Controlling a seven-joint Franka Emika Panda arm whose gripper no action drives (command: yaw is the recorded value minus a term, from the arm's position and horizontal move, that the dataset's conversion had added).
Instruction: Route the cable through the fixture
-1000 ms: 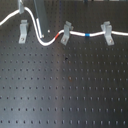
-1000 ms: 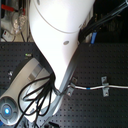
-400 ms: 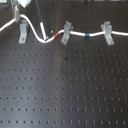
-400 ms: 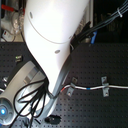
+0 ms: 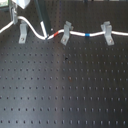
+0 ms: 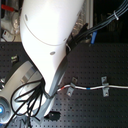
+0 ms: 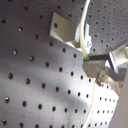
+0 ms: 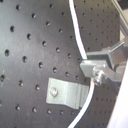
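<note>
The near part of the black perforated breadboard (image 5: pixel 65 90) carries only its rows of holes. At its far edge, in the first exterior view, three grey clip fixtures stand in a row: the left fixture (image 5: pixel 22 31), the middle fixture (image 5: pixel 65 32) and the right fixture (image 5: pixel 107 33).

One white cable (image 5: pixel 77 34) runs along that row. It sits in the forked tops of the middle and right fixtures, its red band (image 5: pixel 54 35) just left of the middle fixture and its blue band (image 5: pixel 87 35) between the middle and right ones. Left of the red band it dips, then arcs up over the left fixture.

The gripper (image 5: pixel 47 35) reaches down onto the cable near the left fixture; its jaws appear closed on the cable, and the second wrist view shows the cord passing at the fingertips (image 8: pixel 95 70).

In the second exterior view the white arm body (image 6: pixel 50 45) and its black hoses (image 6: pixel 30 97) block the left fixture and the gripper from sight.
</note>
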